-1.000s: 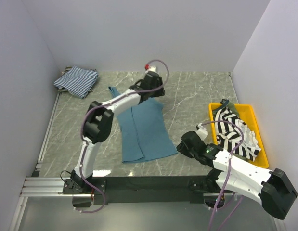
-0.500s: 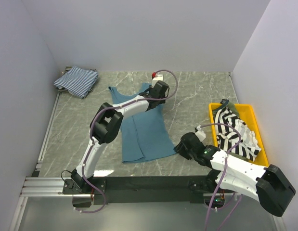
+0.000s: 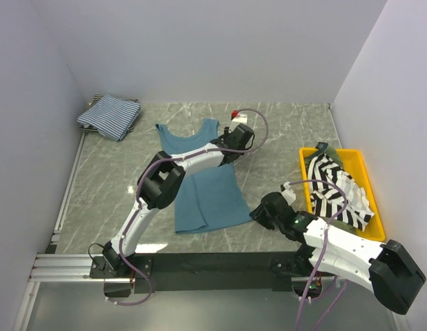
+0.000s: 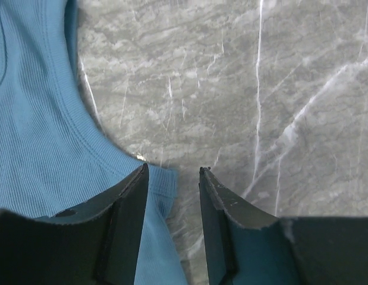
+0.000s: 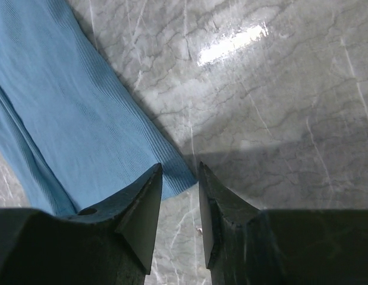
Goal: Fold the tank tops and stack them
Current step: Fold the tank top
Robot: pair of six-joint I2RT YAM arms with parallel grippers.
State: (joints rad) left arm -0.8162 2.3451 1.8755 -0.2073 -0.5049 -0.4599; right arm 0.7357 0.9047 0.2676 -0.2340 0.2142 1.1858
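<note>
Grey marble tabletop [image 3: 289, 131] fills my view: the teal top [image 3: 210, 203] lies spread flat in the middle with its straps toward the far wall, the fine-striped top [image 3: 110, 116] sits folded in the far left corner, and the black-and-white top [image 3: 337, 189] is heaped with the olive top [image 3: 318, 155] in the yellow tray [image 3: 348, 153] on the right. My left gripper [image 4: 173, 172] sits low at the teal top's far right edge, jaws a narrow gap apart and holding nothing, one finger over a cloth corner, the other over bare marble. My right gripper [image 5: 180, 169] is at the near right hem corner, jaws likewise narrowly apart, with the corner's tip lying ungripped between them.
</note>
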